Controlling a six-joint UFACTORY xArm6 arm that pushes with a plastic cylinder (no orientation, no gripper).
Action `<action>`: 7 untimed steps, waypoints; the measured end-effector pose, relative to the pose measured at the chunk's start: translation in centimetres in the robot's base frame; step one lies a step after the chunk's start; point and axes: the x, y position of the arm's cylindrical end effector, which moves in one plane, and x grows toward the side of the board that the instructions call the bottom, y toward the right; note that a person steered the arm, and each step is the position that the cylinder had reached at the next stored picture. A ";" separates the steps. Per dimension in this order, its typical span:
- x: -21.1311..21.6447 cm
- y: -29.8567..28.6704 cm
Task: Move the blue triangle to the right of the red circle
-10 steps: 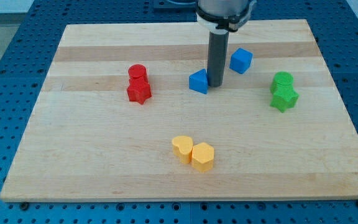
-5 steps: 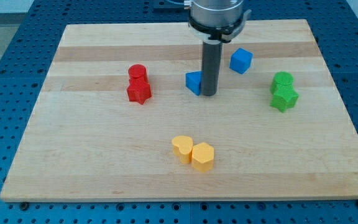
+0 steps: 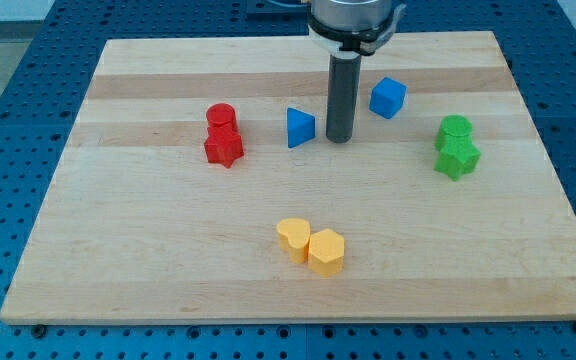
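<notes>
The blue triangle (image 3: 300,127) lies on the wooden board, a short way to the right of the red circle (image 3: 221,116). The red circle sits just above a red star (image 3: 224,147), touching it. My tip (image 3: 340,139) stands on the board just right of the blue triangle, with a small gap between them. The rod rises straight up to the arm at the view's top.
A blue cube (image 3: 388,97) lies up and right of my tip. A green circle (image 3: 455,128) and green star (image 3: 457,157) sit at the right. A yellow heart (image 3: 292,238) and yellow hexagon (image 3: 327,251) lie near the bottom. The board's edge (image 3: 298,318) runs along the bottom.
The blue triangle has slid left toward the red circle and turned. My tip followed it left, then drew back slightly to the right, leaving a gap.
</notes>
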 end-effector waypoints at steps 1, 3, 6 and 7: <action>0.0 -0.7; 0.0 -3.4; -0.4 -5.1; -0.9 -2.4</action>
